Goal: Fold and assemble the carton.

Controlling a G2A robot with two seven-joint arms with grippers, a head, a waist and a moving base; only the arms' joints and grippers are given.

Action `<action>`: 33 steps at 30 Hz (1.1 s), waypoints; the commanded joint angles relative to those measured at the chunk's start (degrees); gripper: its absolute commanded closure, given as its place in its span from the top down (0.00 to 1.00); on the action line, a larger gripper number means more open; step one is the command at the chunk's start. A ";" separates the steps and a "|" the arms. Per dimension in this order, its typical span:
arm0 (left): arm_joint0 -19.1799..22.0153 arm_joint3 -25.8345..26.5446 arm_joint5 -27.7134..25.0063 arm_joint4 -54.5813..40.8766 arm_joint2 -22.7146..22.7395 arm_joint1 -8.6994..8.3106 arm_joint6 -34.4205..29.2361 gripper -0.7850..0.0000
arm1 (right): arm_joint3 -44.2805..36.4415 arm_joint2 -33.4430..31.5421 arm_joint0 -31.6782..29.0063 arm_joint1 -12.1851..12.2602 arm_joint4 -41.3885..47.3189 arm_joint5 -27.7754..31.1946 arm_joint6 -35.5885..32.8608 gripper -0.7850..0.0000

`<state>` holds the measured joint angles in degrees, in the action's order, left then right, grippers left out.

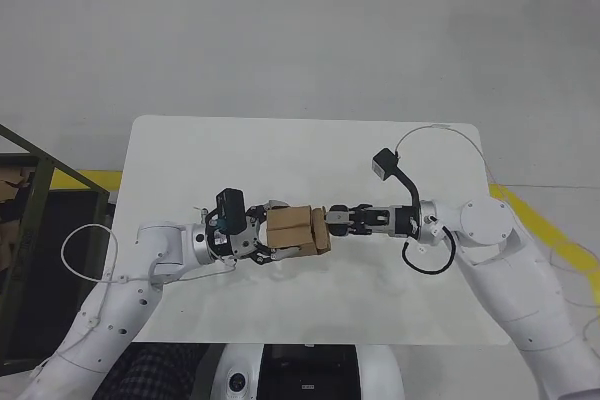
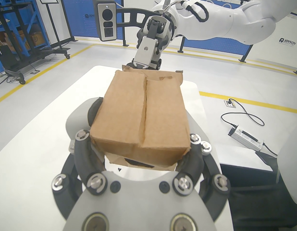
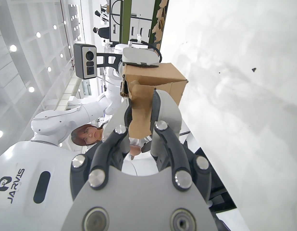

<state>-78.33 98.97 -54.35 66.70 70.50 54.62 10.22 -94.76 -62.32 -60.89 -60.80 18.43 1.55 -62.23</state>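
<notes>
A brown carton is held above the middle of the white table, between my two grippers. My left gripper is shut on one end of it; in the left wrist view the carton sits between the fingers with its seamed face up. My right gripper is at the opposite end, part shut, with its fingertips against a loose flap. In the right wrist view that flap shows between the pads of the right gripper, with the carton body beyond.
A green-framed bin of cardboard pieces stands off the table's left side. A thin cable loops over the table's back right corner. Bare table surface lies all around the carton.
</notes>
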 commanded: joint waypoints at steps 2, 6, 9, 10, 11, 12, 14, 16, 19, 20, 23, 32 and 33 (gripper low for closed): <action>0.06 -0.09 0.04 0.03 0.02 0.04 -0.12 0.70 | -0.55 -0.30 -0.08 0.11 -0.37 -0.20 -0.05 0.22; 0.21 -0.37 0.04 0.01 -0.09 0.10 -0.45 0.70 | -1.30 -0.50 -0.21 0.26 -0.83 -0.75 -0.67 0.21; 0.31 -0.47 0.10 -0.03 -0.15 0.14 -0.63 0.71 | -1.76 -0.33 -0.24 0.32 -1.20 -1.14 -1.28 0.19; 0.34 -0.50 0.14 -0.03 -0.17 0.15 -0.71 0.70 | -1.89 -0.22 -0.23 0.33 -1.25 -1.33 -1.44 0.18; 0.39 -0.55 0.23 -0.02 -0.20 0.18 -0.84 0.70 | -2.08 -0.06 -0.18 0.34 -1.41 -1.51 -1.64 0.16; 0.45 -0.51 0.23 0.08 -0.22 0.19 -0.92 0.70 | -2.16 0.03 -0.12 0.35 -1.58 -1.67 -1.76 0.15; 0.52 -0.55 0.30 0.14 -0.26 0.22 -1.03 0.70 | -2.39 0.32 0.12 0.38 -2.18 -2.33 -2.16 0.15; 0.56 -0.52 0.39 0.25 -0.25 0.24 -1.10 0.70 | -2.49 0.45 0.27 0.40 -2.55 -2.68 -2.22 0.18; 0.57 -0.44 0.43 0.39 -0.22 0.27 -1.04 0.70 | -2.68 0.68 0.53 0.45 -3.38 -3.40 -2.33 0.22; 0.54 -0.39 0.44 0.46 -0.21 0.28 -0.99 0.70 | -2.63 0.72 0.58 0.46 -3.50 -3.49 -2.36 0.20; 0.46 -0.20 0.44 0.52 -0.14 0.29 -0.93 0.69 | -2.51 0.73 0.78 0.49 -3.67 -3.64 -2.35 0.15; 0.08 0.31 -0.13 0.63 -0.10 0.32 -0.72 0.70 | -2.40 1.11 1.19 0.45 -3.45 -3.53 -1.90 0.11; 0.06 0.35 -0.16 0.67 -0.10 0.33 -0.74 0.71 | -2.41 1.18 1.24 0.43 -3.39 -3.45 -1.84 0.11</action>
<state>-78.25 99.28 -54.48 67.32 70.41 54.94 9.50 -97.18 -61.20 -59.70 -60.35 14.99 -1.95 -64.11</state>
